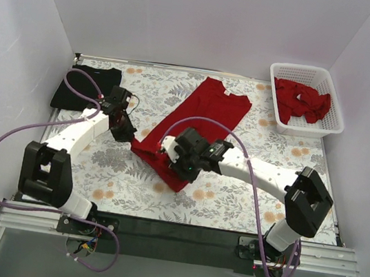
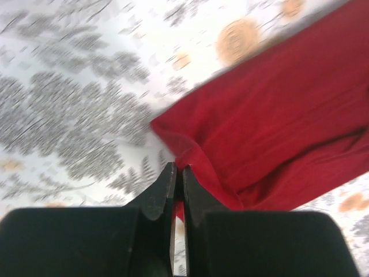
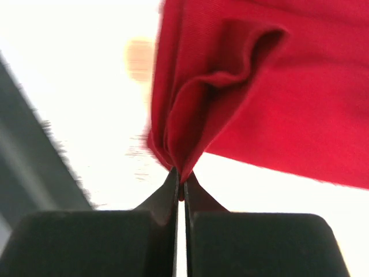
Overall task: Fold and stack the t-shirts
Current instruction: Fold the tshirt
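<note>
- Your red shirt (image 1: 214, 104) lies as a long, narrow strip across the middle of the surface (image 1: 128, 189). It slants from the far centre down toward the near left.
- Your left hand (image 2: 177, 176) grips the strip's left edge near its near end. The fingers are pressed together with a sliver of red cloth caught between them, low over the floral print.
- Your right hand (image 3: 180, 180) is clamped on the strip's near end. A bunched, puckered fold of red cloth comes straight out of its tips.
- From above, the two hands sit near each other at that near end, the left one on the left corner and the right one just beside the near corner.
- The black shirt (image 1: 84, 87) lies flat at the far left, apart from the red one.
- The basket (image 1: 306, 131) stands at the far right corner and holds crumpled red shirts (image 1: 302, 100).
</note>
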Controlling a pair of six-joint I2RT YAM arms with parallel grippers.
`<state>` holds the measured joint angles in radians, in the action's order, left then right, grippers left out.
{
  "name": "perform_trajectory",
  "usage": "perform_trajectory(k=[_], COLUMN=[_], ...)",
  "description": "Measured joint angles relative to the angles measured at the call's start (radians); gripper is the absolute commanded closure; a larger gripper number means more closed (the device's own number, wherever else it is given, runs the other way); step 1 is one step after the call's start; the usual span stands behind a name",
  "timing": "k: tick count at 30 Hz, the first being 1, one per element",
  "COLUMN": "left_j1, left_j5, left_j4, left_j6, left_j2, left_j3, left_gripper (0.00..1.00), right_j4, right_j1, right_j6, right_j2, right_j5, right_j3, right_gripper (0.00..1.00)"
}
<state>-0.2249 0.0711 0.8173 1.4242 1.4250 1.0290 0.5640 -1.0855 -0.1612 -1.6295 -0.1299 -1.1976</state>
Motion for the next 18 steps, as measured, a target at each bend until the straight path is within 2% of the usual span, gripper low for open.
perform_trajectory(k=[3,7,18], left_j1=[0.000,-0.001,-0.008], left_j5=[-0.046,-0.127,-0.279], left_j4=[-0.048,-0.109,-0.235], left_j6=[-0.002,-0.004,-0.025], left_j2=[0.113,0.245,0.502], left_j3=[0.102,0.214,0.432], left_gripper=[1.00,1.00,1.00], right_j4=[0.014,0.018,0.021], right_j1=[0.122,0.209,0.309], right_j6=[-0.001,-0.009,-0.062], right_j2=[0.005,0.015,0.009], right_j5=[0.036,0.082,0.261], right_j3=[-0.005,-0.005,-0.056], right_gripper=[0.99,0.99,0.99])
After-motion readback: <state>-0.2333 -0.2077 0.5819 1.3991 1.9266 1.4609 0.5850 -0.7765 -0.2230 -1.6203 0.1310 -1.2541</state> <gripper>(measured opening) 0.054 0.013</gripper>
